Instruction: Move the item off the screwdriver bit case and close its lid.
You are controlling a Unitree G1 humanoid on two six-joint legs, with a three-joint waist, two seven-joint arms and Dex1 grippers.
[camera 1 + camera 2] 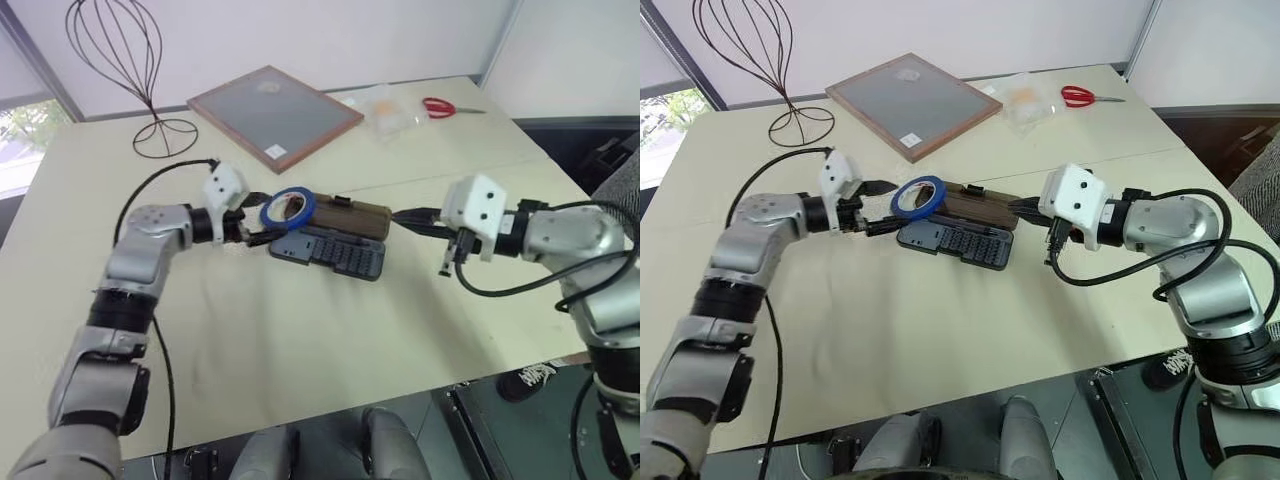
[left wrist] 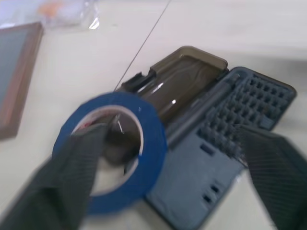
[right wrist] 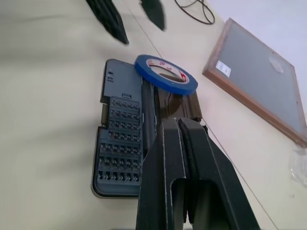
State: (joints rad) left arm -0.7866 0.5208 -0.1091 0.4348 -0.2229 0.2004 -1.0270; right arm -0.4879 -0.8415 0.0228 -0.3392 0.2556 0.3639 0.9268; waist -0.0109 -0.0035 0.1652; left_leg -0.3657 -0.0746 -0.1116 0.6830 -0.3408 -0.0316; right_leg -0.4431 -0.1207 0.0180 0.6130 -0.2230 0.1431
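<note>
Blue tape is what our next move turns on. Starting at our left, the left hand [image 1: 876,206] stands wide, its two black fingers [image 3: 109,18] spread and holding nothing, with its tips just at the near-left edge of the blue tape roll [image 1: 918,197]. In the left wrist view one finger crosses in front of the roll's pale core, but we cannot tell whether it actually reaches inside the ring or only hangs before it. The roll lies straight ahead of that hand, resting tilted on the left end of the open screwdriver bit case [image 1: 958,241], over the hinge line between the smoky brown lid [image 1: 980,210] and the dark grey tray. The case's long axis runs left to right across the pale surface [image 1: 940,330], roughly in line between our two hands, with the lid lying flat on the far side of the tray.

Moving right, the right hand [image 1: 1021,208] is pinched shut on nothing, its tip at the lid's right end; whether it touches the lid we cannot make out. We judge the left hand the better placed for the tape and the right for the lid.

Part of the lid's left end is hidden under the roll, and the bits in the tray are too small to tell apart.
</note>
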